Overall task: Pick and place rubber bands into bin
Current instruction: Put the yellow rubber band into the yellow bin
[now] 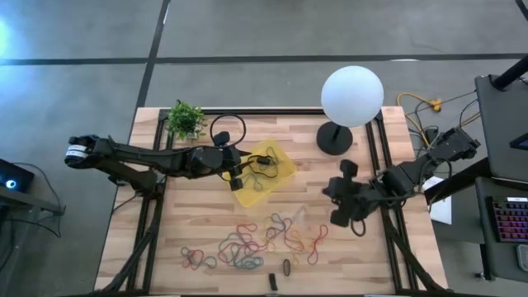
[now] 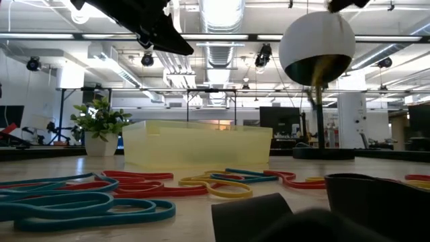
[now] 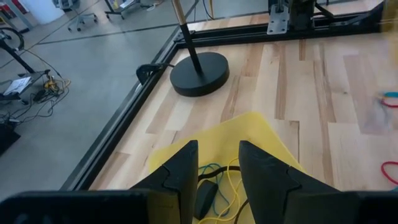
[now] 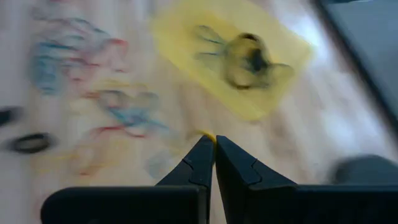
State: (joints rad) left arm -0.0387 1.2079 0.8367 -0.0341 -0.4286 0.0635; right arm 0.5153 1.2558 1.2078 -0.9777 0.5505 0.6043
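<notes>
The yellow bin (image 1: pixel 285 165) (image 2: pixel 201 144) (image 4: pixel 180 37) sits mid-table with a few rubber bands (image 3: pixel 217 174) inside. My left gripper (image 1: pixel 238 175) (image 3: pixel 217 162) hovers over the bin's left part, fingers open, with nothing plainly between them. Many loose rubber bands (image 1: pixel 247 243) (image 2: pixel 134 191) (image 4: pixel 81 56) lie on the wood near the front edge. A big black loop of cable is on the left arm, near its gripper. My right gripper (image 1: pixel 332 198) (image 4: pixel 214 140) is right of the bin, above the table, pointing down toward it, fingers shut. A small yellow speck (image 4: pixel 209 135) shows at its tips. My right gripper has its fingers shut, with a small yellow speck right at their tips; the view is blurred, and I cannot tell whether it is a band held there or something on the table behind.
A lamp with a white globe (image 1: pixel 352 95) (image 2: pixel 316 44) stands on a black round base (image 1: pixel 334 139) (image 3: pixel 199 73) at the far right. A small plant (image 1: pixel 186 120) (image 2: pixel 101 124) is at the far left. Dark oblong pieces (image 1: pixel 286 268) lie near the front edge. Black rails (image 1: pixel 375 165) border the board.
</notes>
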